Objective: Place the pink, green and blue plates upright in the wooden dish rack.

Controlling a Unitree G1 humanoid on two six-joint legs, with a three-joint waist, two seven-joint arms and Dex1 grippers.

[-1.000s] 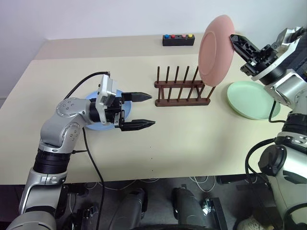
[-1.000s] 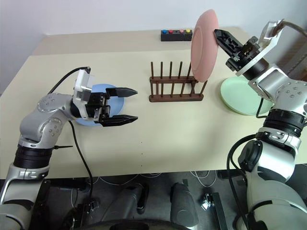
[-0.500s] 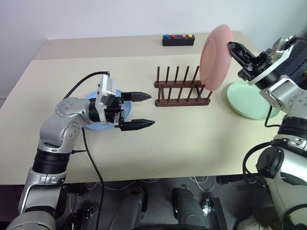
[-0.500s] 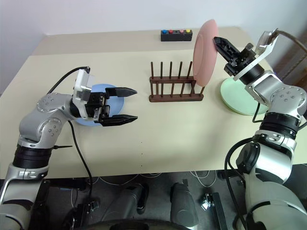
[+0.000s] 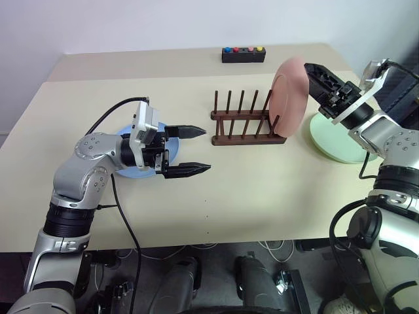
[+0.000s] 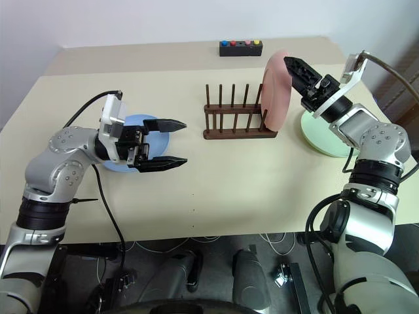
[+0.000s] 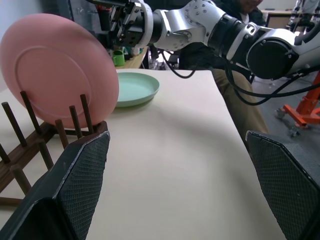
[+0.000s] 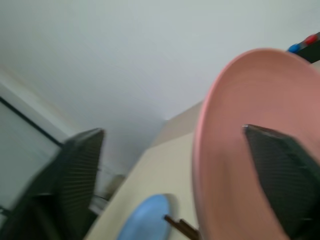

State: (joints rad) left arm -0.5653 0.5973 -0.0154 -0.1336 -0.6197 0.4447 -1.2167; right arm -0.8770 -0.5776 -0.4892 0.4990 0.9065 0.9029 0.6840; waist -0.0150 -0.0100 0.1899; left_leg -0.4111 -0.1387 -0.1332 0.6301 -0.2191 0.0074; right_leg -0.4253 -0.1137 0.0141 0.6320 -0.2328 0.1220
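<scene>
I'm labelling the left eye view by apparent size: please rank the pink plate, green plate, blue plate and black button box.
1. Green plate, partly hidden
2. Pink plate, seen obliquely; close to green
3. Blue plate, mostly hidden
4. Black button box

One plate (image 5: 288, 98) stands in the rack's (image 5: 247, 124) right end, another plate (image 5: 340, 139) lying right.

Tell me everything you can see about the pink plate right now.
The pink plate is round, salmon pink and matte, plastic-looking, with a shallow rim and a faint inner ring. It stands on edge, leaning slightly, at the right end of the wooden dish rack, between its last pegs. The right gripper is open at its top edge, one finger on either side.
</scene>
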